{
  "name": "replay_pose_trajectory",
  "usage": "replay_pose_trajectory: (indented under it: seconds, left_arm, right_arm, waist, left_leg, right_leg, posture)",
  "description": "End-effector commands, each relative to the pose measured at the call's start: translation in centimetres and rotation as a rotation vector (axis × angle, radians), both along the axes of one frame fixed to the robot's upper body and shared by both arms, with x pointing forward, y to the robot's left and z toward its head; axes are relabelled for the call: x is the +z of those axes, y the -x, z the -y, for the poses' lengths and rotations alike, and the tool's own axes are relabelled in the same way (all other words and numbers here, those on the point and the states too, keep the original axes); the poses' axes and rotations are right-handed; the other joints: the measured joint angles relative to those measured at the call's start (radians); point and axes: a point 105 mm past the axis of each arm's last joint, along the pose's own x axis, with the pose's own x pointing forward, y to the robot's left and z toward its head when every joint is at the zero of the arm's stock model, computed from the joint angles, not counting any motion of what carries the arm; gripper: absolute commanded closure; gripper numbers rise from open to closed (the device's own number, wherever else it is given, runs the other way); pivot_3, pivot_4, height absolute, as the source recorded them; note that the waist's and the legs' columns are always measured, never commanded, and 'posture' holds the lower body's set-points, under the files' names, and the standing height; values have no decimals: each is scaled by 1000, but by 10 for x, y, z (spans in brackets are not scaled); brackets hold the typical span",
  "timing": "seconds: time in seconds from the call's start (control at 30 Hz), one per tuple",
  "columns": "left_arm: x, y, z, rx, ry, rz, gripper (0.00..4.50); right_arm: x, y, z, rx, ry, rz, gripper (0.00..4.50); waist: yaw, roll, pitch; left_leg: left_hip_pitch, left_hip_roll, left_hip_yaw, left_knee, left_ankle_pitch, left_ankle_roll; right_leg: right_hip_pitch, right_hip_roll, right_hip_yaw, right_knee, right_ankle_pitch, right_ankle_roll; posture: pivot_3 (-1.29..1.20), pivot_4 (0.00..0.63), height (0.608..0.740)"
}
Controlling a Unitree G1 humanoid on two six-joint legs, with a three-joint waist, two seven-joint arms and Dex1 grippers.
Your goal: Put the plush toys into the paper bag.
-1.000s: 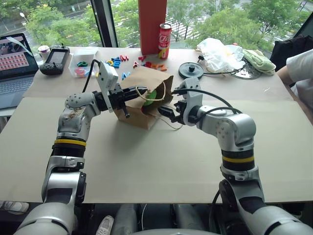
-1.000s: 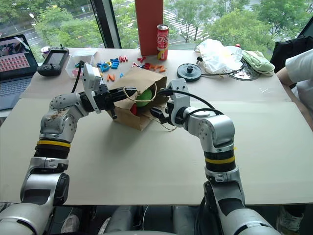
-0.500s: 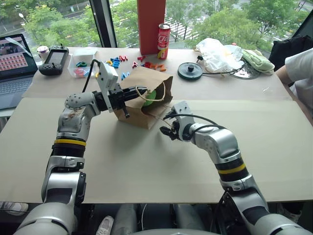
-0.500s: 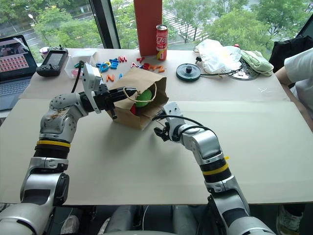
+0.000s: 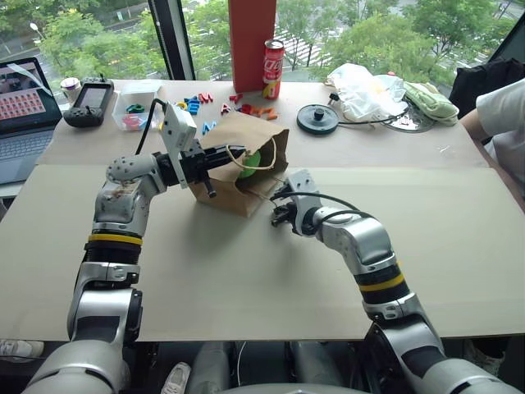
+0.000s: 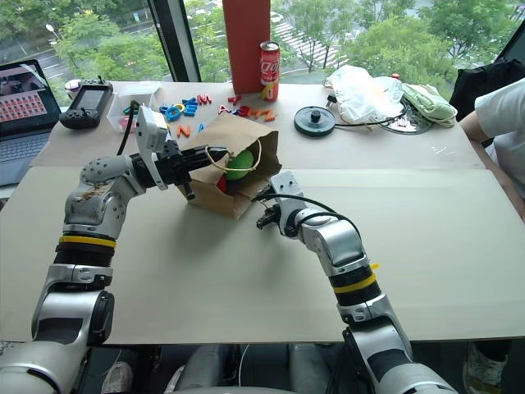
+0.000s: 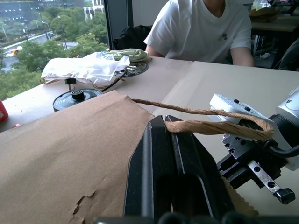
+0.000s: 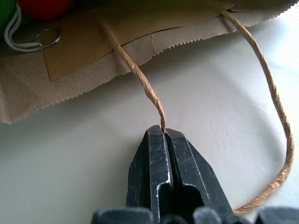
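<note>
Nearest you, your right hand (image 5: 277, 215) sits low over the table (image 5: 246, 271) just in front of the paper bag (image 5: 238, 164), its two black fingers pressed together and clamped on the bag's lower twine handle (image 8: 145, 86); the rest of that loop curves out over the table beside the hand and runs back to the bag's front edge. The paper bag lies on its side with its mouth facing your right hand. Your left hand (image 5: 225, 156) reaches in level from the bag's left, fingers together and pinching the upper twine handle (image 7: 205, 126) at the bag's top edge, so the mouth is held up. Inside the mouth you can see the lime-green plush toy (image 5: 253, 158), and in the right wrist view the red plush toy (image 8: 44, 7) lies just inside the bag's lower edge, with a white cord and a small metal ring (image 8: 46, 35) beside it. Behind the bag, coloured plastic letters (image 5: 197, 103) are scattered, then a red drink can (image 5: 274, 69) and a tall red box (image 5: 253, 41). Far right of the bag lie a black disc (image 5: 318, 117), a white plastic bag (image 5: 365, 86) and a pale green cloth (image 5: 431, 100); far left stands a laptop (image 5: 26, 107). A person in a white shirt (image 7: 201, 28) sits at the table's right edge.
</note>
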Motion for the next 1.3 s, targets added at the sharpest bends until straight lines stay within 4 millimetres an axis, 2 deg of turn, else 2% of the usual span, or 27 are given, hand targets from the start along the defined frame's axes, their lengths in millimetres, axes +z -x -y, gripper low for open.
replay_pose_trajectory:
  seconds: [0.03, 0.2, 0.33, 0.37, 0.47, 0.63, 0.8, 0.9, 1.0, 1.23, 1.27, 1.3]
  left_arm:
    - [14, 3, -1, 1, 24, 53, 4500]
    - [19, -5, 0, 62, 147, 30, 4500]
    - [22, -9, -1, 119, 261, -5, 4500]
    - [21, -8, 0, 127, 281, -15, 4500]
    - [13, -4, 6, 133, 304, -43, 4500]
    - [-7, 4, 17, 125, 280, -83, 4500]
    - [-3, 0, 17, 133, 290, -91, 4500]
    - [3, 1, 19, 113, 309, -105, 4500]
    - [8, 6, 21, 75, 314, -127, 3675]
    - [13, 13, 11, 45, 298, -165, 1042]
    - [13, 14, 7, 46, 296, -172, 664]
    - [12, 15, 2, 48, 294, -179, 310]
  right_arm:
    - [54, -6, 13, -25, -42, 221, 4484]
    - [127, 17, 33, -13, -50, 505, 4484]
    - [152, 33, 35, 9, 11, 611, 4484]
    - [154, 37, 34, 17, 41, 626, 4484]
    - [145, 42, 28, 56, 136, 609, 4484]
    - [119, 46, 17, 97, 194, 512, 4484]
    - [113, 42, 21, 75, 211, 481, 4484]
    - [118, 41, 25, 61, 196, 489, 3707]
    - [128, 45, 26, 71, 143, 505, 2664]
    - [152, 61, 38, 137, 2, 548, 228]
    - [153, 64, 43, 146, -14, 547, 0]
    - [155, 67, 48, 155, -27, 546, 0]
  waist:
    - [1, 0, 0]
    - [11, 0, 0]
    - [17, 0, 0]
    - [18, 0, 0]
    - [19, 0, 0]
    - [23, 0, 0]
    - [24, 0, 0]
    - [25, 0, 0]
    - [25, 0, 0]
    - [24, 0, 0]
    - [24, 0, 0]
    - [24, 0, 0]
  left_leg:
    - [0, 0, 0, 0, 0, 0]
    - [-1, 0, 0, 0, 0, 0]
    - [0, 1, 0, 0, 0, 0]
    - [0, 0, 0, 0, 0, 0]
    - [0, 0, 0, 0, 0, 0]
    - [1, 0, 0, 0, 0, 0]
    - [2, -1, 0, 1, 0, 0]
    - [2, -1, 0, 1, 0, 0]
    - [2, -1, 0, 1, 0, 0]
    - [2, 0, 0, 0, 0, 0]
    - [2, 0, 0, 0, 0, 0]
    - [2, 0, 0, 0, 0, 0]
  right_leg:
    - [0, 0, 0, 0, 0, 0]
    - [0, -1, 0, 0, 0, 0]
    - [0, 0, 0, 0, 0, 0]
    - [0, 0, 0, 0, 0, 0]
    - [0, 0, 0, 0, 0, 0]
    - [1, 0, 1, 0, 0, 0]
    - [2, -1, 1, -4, 0, 0]
    - [2, -1, 1, -5, 0, 0]
    - [2, -1, 1, -5, 0, 0]
    - [1, 0, 1, -4, 0, 0]
    - [1, 0, 1, -4, 0, 0]
    - [2, 0, 1, -4, 0, 0]
  posture:
    - [0, 150, 739]
    - [0, 150, 739]
    - [0, 150, 739]
    - [0, 150, 739]
    - [0, 150, 739]
    - [0, 150, 739]
    - [0, 150, 739]
    - [0, 150, 739]
    - [0, 150, 739]
    - [0, 150, 739]
    - [0, 150, 739]
    - [0, 150, 739]
